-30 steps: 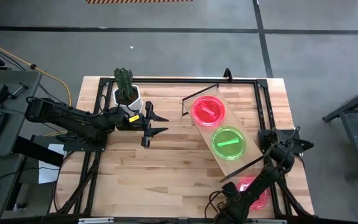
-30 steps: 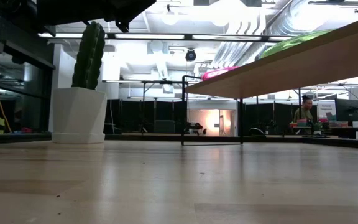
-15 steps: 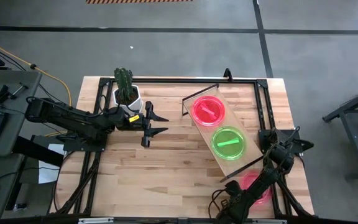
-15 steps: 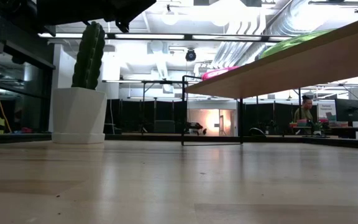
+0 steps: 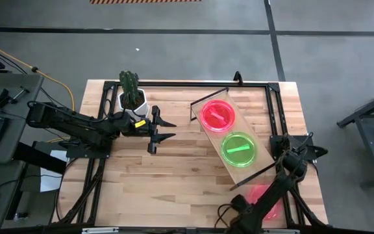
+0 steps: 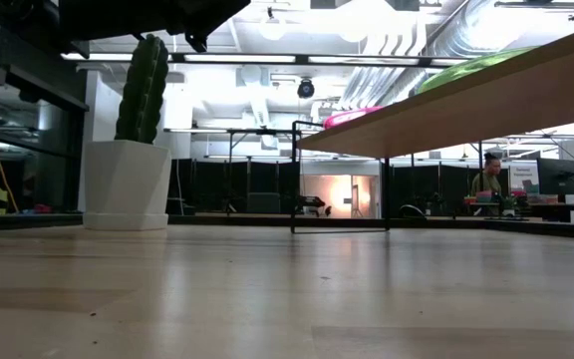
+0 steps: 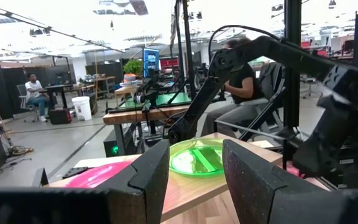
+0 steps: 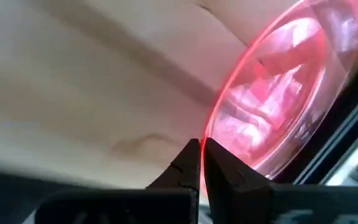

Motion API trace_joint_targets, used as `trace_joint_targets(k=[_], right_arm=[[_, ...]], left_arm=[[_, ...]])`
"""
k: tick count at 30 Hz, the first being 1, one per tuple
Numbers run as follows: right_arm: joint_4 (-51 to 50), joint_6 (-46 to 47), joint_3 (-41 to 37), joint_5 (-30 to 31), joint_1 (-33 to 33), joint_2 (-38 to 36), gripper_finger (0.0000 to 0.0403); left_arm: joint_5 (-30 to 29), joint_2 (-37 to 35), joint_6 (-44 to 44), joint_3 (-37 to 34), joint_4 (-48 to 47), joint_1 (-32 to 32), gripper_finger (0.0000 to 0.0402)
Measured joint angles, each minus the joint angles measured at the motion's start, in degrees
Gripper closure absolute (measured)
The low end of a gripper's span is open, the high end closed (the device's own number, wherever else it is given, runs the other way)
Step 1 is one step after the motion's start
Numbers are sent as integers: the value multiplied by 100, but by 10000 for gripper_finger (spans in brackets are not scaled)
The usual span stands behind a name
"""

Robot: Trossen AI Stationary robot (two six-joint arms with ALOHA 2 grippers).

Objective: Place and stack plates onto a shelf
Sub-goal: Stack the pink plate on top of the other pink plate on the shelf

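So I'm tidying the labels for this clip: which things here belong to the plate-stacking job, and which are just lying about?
Part of the job:
- pink plate on the shelf
- green plate on the shelf
- pink plate on the table, at the right gripper
- shelf

Just lying about:
- cactus pot
- left gripper, waiting beside the pot

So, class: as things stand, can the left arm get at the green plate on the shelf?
Probably yes. The left gripper hangs open over bare tabletop beside the cactus pot, facing the shelf. The green plate lies uncovered, and nothing stands between them. The right gripper is down by the pink plate on the table.
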Motion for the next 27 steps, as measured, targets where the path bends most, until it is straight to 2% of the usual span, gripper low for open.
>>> trace_joint_targets(k=[10,15,18,23,27], right_arm=[[-590,-703,1929,1415,-4,-25,403],[-741,-388,2019,1594,-4,-29,403],[-569,-400,1694,1310,-2,-29,403],[-350,-225,734,-22,35,-27,403],[-241,-95,-250,-702,114,-22,403]], left_arm=[[1,1,-13,0,2,0,261],[2,1,-139,0,2,-2,261],[4,0,-149,0,2,-2,261],[4,0,-149,0,2,-2,261],[4,0,-150,0,3,-2,261]])
